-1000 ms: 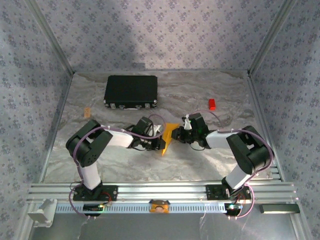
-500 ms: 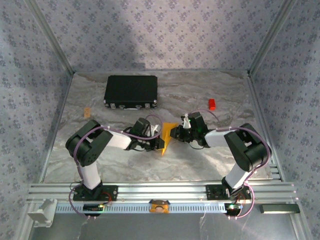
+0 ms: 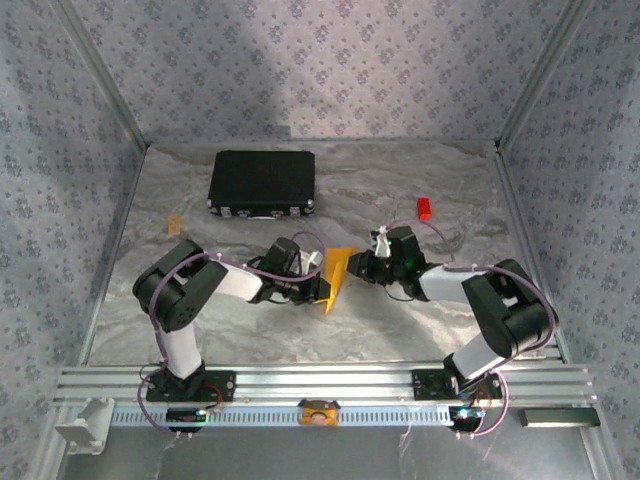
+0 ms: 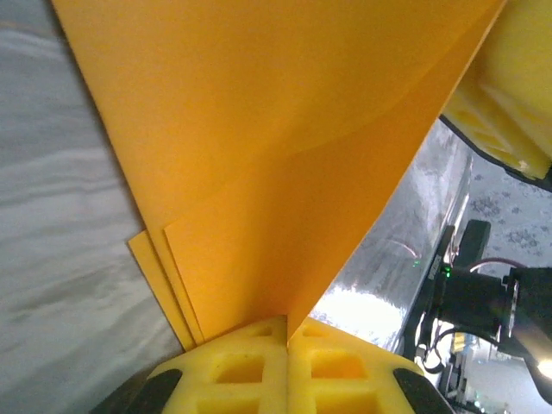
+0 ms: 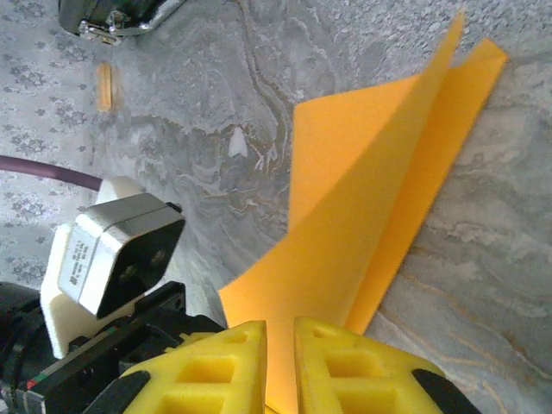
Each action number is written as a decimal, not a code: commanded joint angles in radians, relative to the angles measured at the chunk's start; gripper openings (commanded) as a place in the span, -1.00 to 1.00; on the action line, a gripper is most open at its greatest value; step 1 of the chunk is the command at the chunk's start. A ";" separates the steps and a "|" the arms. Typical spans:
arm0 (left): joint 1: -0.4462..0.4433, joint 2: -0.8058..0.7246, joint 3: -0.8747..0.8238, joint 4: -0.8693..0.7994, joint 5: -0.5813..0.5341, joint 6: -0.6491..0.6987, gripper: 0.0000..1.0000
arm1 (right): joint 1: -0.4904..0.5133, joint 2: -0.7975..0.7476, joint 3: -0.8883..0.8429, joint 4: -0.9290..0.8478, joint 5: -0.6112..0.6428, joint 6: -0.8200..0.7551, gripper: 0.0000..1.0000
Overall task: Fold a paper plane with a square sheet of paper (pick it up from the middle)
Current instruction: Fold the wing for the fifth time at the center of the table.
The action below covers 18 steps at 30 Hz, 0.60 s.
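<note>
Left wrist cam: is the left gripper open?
No, the left gripper is clamped shut, its yellow fingers meeting on the lower edge of the folded orange paper.

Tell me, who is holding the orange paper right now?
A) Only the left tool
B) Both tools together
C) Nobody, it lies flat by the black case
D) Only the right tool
A: the left tool is pinched shut on one edge of the orange paper, and the right tool is partly open and pinches nothing.
</note>
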 commanded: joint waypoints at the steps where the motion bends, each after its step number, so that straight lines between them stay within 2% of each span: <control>1: -0.029 0.019 0.058 -0.008 0.060 0.054 -1.00 | -0.001 -0.057 -0.047 -0.015 0.021 0.013 -0.64; 5: -0.050 0.022 0.082 -0.056 0.050 0.074 -1.00 | 0.001 -0.126 -0.098 -0.033 0.041 0.019 -0.64; 9: -0.041 0.021 0.069 -0.098 -0.005 0.061 -1.00 | 0.013 -0.175 -0.127 -0.053 0.057 0.010 -0.65; 18: -0.030 0.032 0.035 -0.062 -0.021 0.018 -1.00 | 0.018 -0.159 -0.098 -0.056 0.035 -0.003 -0.64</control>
